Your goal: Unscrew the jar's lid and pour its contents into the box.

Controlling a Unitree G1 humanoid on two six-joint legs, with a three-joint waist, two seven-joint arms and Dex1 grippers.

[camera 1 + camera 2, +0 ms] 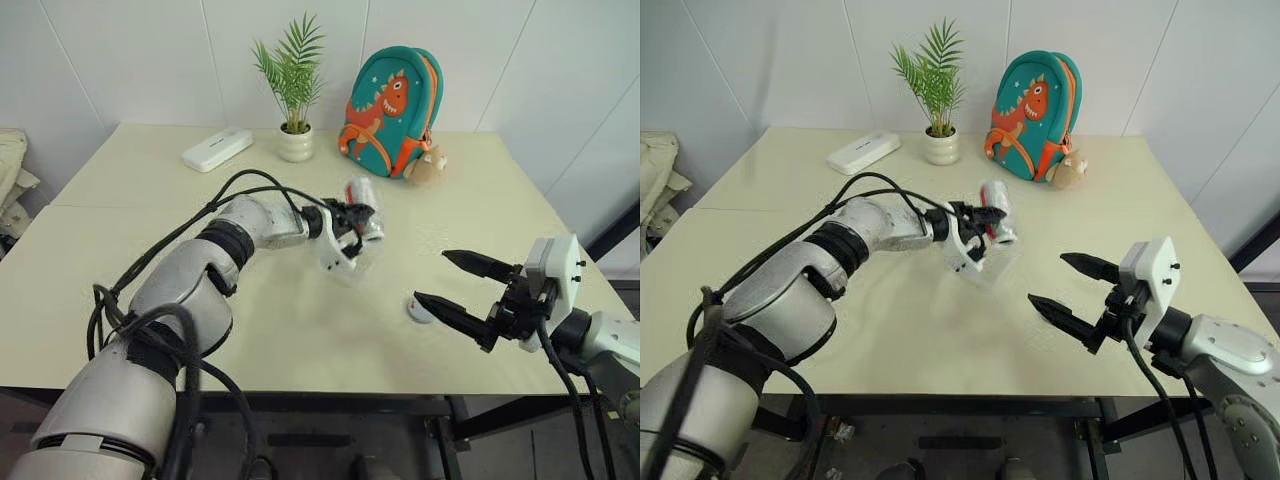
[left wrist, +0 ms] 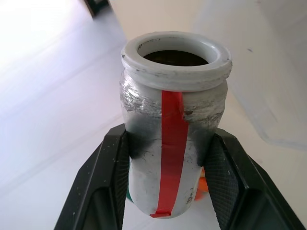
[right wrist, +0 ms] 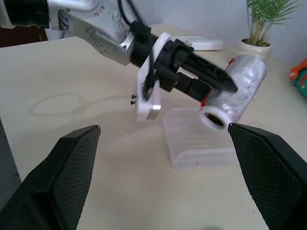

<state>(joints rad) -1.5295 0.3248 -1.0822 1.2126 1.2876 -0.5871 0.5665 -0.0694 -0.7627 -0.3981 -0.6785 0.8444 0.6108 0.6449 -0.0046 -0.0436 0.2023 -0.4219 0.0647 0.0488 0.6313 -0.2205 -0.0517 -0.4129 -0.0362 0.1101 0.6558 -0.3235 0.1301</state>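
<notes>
The left claw (image 1: pixel 352 222), in the middle of the head view, is clamped tight on the jar (image 1: pixel 365 205), its two black fingers (image 2: pixel 103 182) pressing either side of the body below the neck. The jar is silvery grey with a red strip down its side and is held off the worktop, tipped over so that its open mouth slants down toward the box (image 3: pixel 199 139). From the left wrist camera the mouth is uncovered, with something dark inside that may be the contents (image 2: pixel 173 57).

The right claw (image 1: pixel 462 290), at the lower right of the head view, hangs above the worktop with its fingers spread wide and nothing between them, pointing toward the middle of the picture.

By size, the pale worktop (image 1: pixel 150 290) carries everything. At its far edge, upper centre right, a teal backpack (image 1: pixel 392 98) with an orange dinosaur stands against the wall, with a small tan soft toy (image 1: pixel 430 165) just beside its right foot. To its left is a green plant in a white pot (image 1: pixel 295 142), and further left a flat white case (image 1: pixel 217 148).

The clear, shallow box sits just under the tipped jar near the centre; I cannot tell whether anything lies in it. The lid (image 1: pixel 421 309), a small white disc, lies on the worktop just left of the right claw's lower finger.
</notes>
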